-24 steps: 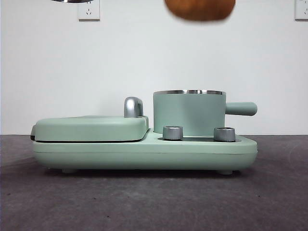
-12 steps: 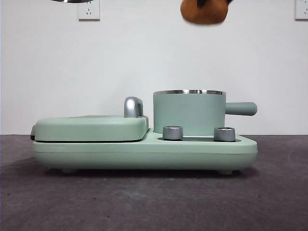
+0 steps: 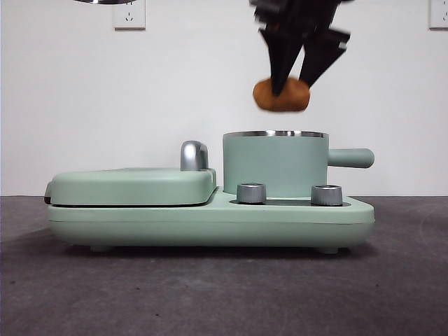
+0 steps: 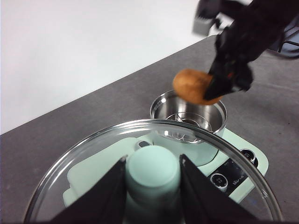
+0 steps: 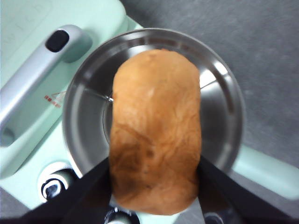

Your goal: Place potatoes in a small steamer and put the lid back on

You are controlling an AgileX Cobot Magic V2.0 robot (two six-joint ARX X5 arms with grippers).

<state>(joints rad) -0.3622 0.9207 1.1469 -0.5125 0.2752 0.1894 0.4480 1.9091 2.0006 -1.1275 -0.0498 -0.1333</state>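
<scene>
The right pincer (image 3: 297, 78) is clamped on the potato (image 3: 281, 95), holding it in the air directly above the open small steamer (image 3: 275, 164), with clear space between the potato and the steel rim. The left pincer (image 4: 153, 184) grips the lid (image 4: 93, 154) by its knob, raised off to the side above the tabletop (image 3: 224, 294).
</scene>
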